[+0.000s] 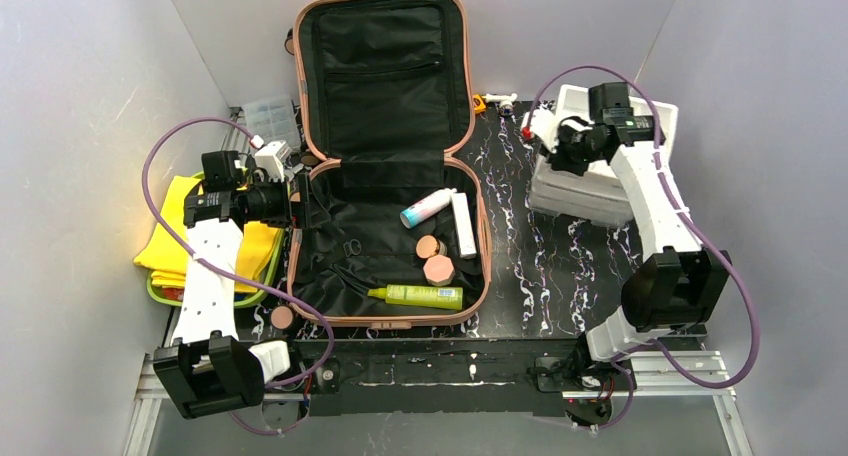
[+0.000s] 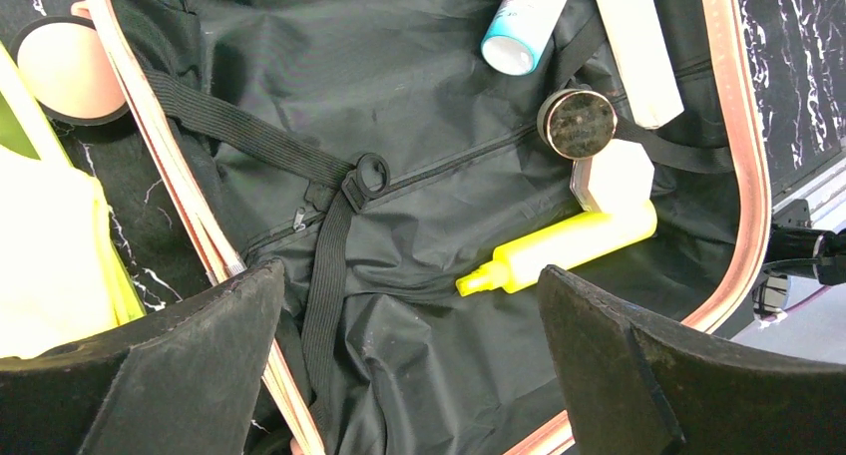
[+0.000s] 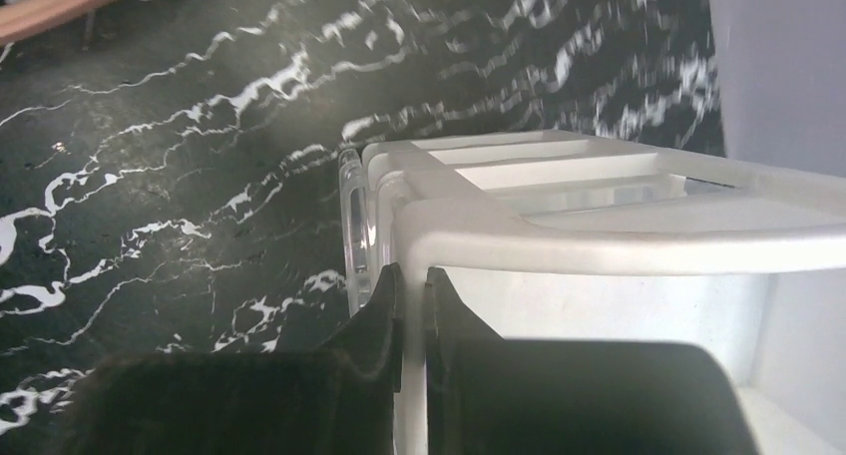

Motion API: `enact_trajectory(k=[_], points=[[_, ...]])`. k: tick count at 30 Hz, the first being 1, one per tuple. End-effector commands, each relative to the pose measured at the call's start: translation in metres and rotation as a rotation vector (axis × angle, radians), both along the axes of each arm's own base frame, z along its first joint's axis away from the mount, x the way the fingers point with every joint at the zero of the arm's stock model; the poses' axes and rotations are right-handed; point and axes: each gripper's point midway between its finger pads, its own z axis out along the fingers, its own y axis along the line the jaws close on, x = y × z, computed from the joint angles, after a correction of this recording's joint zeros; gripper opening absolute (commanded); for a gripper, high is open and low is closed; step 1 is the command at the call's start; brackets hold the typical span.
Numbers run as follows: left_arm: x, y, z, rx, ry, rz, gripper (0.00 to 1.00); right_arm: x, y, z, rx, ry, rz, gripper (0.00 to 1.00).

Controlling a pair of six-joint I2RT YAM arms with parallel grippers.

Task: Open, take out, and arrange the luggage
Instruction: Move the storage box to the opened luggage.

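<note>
No legible text; label print on yellow-green bottle [image 1: 420,296] too blurred

You see a salmon-pink suitcase [image 1: 380,96] lined black, a yellow spray bottle [image 1: 420,296], a white drawer organizer [image 1: 575,196], and a white-veined black marble tabletop [image 1: 560,271].

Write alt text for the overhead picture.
An open salmon-pink hard-shell suitcase holding toiletries lies on a black marbled table. The left gripper hovers open at its edge; the right gripper pinches a white plastic drawer organizer.
</note>
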Motion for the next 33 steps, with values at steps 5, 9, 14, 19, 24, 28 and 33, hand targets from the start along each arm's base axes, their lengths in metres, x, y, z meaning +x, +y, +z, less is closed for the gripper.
enact_trajectory(k=[5,9,14,19,24,28,33], points=[[-0.002,-0.005,-0.002,-0.042,0.014,-0.019,0.98,0.016,0.067,-0.021,0.024,0.054,0.298,0.01],[-0.001,-0.004,-0.004,-0.039,0.016,-0.018,0.98,0.04,0.074,-0.014,0.047,0.025,0.253,0.19],[-0.001,-0.009,0.0,-0.066,0.012,-0.033,0.98,0.064,0.061,-0.002,0.043,-0.028,0.066,0.73],[0.007,-0.03,0.014,0.002,-0.045,-0.119,0.98,0.046,0.045,0.047,0.165,-0.134,-0.134,0.93],[0.019,-0.075,0.032,0.074,-0.126,-0.284,0.98,-0.026,0.043,0.066,0.178,-0.29,0.028,0.98],[0.026,-0.098,0.042,-0.036,-0.067,-0.359,0.98,-0.075,0.033,0.023,0.022,-0.273,0.212,0.98],[0.02,-0.103,0.034,-0.075,-0.046,-0.39,0.98,-0.113,0.027,-0.033,-0.087,-0.168,0.399,0.98]])
